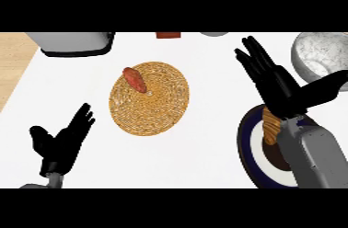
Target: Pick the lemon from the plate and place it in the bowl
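A round woven plate [149, 103] lies mid-counter with a reddish-brown oblong item [134, 79] near its far rim. A dark blue plate with a white ring around a dark brown centre [246, 144] sits at the lower right and carries a tan ridged item [271, 127], partly hidden by my right forearm. No lemon shows. The grey speckled bowl [318, 52] stands at the far right. My right hand [282, 91] is open, fingers straight and pointing away, hovering over the blue plate's far edge, left of the bowl. My left hand [61, 142] rests open at the lower left, holding nothing.
A grey appliance [75, 42] stands at the back left. A small red-brown object [168, 35] and a grey object [214, 34] sit along the back edge. The counter's left edge [24, 66] borders a wooden surface.
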Motion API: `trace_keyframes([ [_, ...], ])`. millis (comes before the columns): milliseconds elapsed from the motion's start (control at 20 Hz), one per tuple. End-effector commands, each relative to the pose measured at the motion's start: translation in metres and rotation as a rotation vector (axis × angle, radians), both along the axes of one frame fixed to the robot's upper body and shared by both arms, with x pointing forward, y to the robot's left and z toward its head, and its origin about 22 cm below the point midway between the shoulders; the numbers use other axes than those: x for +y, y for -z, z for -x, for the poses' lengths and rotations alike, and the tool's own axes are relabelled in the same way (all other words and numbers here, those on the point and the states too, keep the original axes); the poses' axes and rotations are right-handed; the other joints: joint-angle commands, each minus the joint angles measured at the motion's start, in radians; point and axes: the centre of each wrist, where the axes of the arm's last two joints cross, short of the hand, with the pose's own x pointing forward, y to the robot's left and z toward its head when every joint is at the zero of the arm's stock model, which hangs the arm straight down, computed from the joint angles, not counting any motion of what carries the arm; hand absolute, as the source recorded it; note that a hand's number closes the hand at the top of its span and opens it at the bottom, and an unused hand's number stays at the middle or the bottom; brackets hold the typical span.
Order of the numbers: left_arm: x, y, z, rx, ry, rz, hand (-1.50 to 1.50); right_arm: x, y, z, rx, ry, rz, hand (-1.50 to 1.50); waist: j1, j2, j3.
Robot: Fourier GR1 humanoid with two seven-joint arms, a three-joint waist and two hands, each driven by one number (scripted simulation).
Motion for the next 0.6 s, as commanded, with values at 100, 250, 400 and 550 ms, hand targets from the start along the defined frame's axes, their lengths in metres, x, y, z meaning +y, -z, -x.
trace_keyframes([
  [100,-0.023,-0.028,-0.011,-0.192,0.133,-0.088,0.0,-0.081,0.005,0.037,-0.092,0.152,0.124,1.5,-0.039,-0.002,-0.033],
  [250,-0.029,-0.058,-0.028,-0.345,0.22,-0.1,0.0,-0.131,-0.001,0.06,-0.168,0.285,0.233,1.5,-0.105,-0.012,-0.032],
  [400,-0.047,-0.058,-0.027,-0.332,0.295,-0.07,0.0,-0.16,0.052,0.091,-0.078,0.403,0.552,1.5,-0.063,0.006,-0.032],
  [550,-0.066,-0.058,-0.023,-0.331,0.364,-0.065,0.0,-0.184,0.086,0.136,-0.142,0.416,0.413,-1.5,-0.02,0.006,-0.033],
])
